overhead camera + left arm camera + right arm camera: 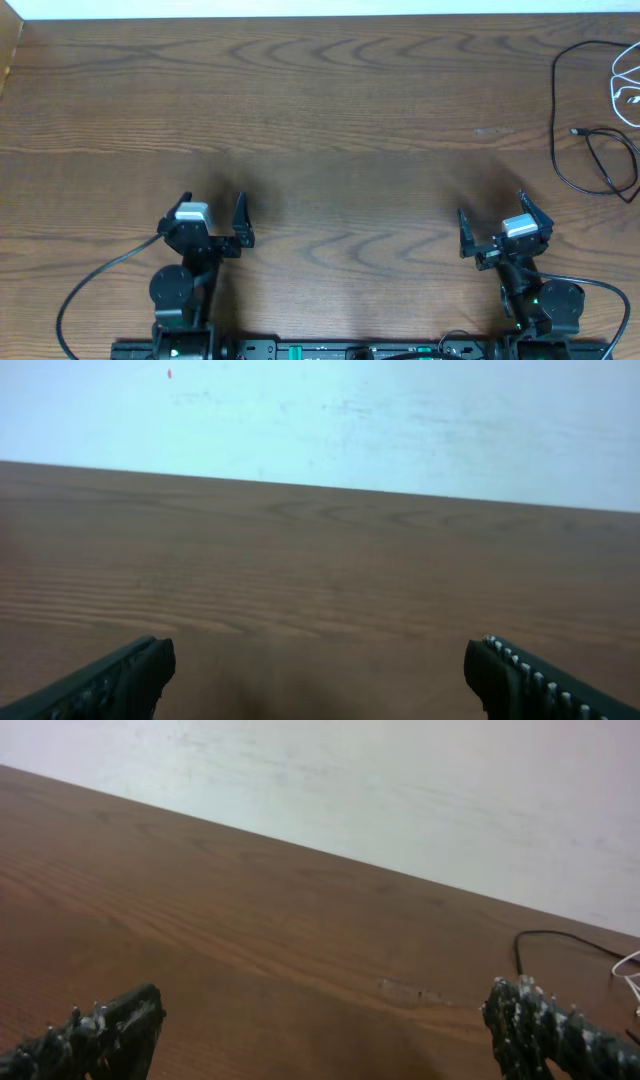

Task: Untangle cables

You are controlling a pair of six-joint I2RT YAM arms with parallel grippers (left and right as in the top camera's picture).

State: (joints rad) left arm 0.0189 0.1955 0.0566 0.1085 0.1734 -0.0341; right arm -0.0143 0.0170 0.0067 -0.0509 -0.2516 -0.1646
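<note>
Thin black cable (554,110) and thin white cable (613,82) lie at two o'clock; left gripper (212,203), right gripper (492,208): jaws spread.

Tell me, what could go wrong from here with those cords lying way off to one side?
The black cable and white cable lie at the overhead view's right edge, partly out of frame; a tug could drag them further out of sight.
They sit far from the open left gripper, which may not reach.
They are thin and flat on the table, so the open right gripper might miss.
</note>
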